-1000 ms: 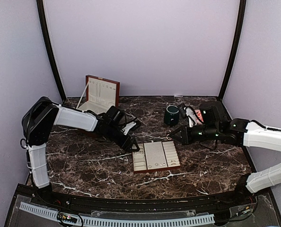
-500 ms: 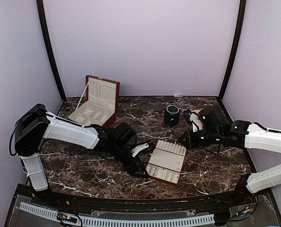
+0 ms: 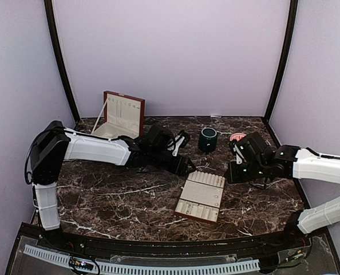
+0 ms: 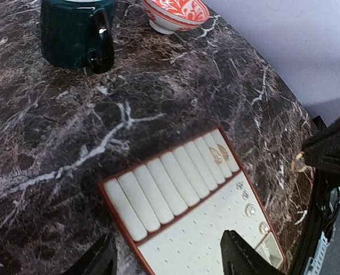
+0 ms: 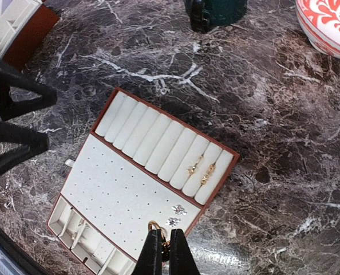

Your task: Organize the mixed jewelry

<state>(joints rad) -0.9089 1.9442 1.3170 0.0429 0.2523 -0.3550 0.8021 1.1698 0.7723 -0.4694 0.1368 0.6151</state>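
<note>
The jewelry tray (image 3: 201, 196) lies askew at the table's middle. In the right wrist view two gold rings (image 5: 201, 169) sit in its roll slots and two silvery studs (image 5: 176, 215) sit on its perforated pad (image 5: 113, 189). My right gripper (image 5: 162, 240) is shut on a small gold ring (image 5: 156, 227) and holds it above the tray's right edge. My left gripper (image 3: 184, 165) is open and empty just beyond the tray's far left corner. Its fingers (image 4: 244, 258) point toward the tray (image 4: 158, 189).
A dark green mug (image 3: 207, 139) and a red-patterned bowl (image 3: 237, 137) stand behind the tray. The red-brown wooden box (image 3: 121, 117) stands open at the back left. Purple walls close in the table on three sides.
The tray has been turned askew and shifted right. My left gripper swung down to the tray's near left corner, then back up to its far left corner. My right gripper drifted slightly right.
</note>
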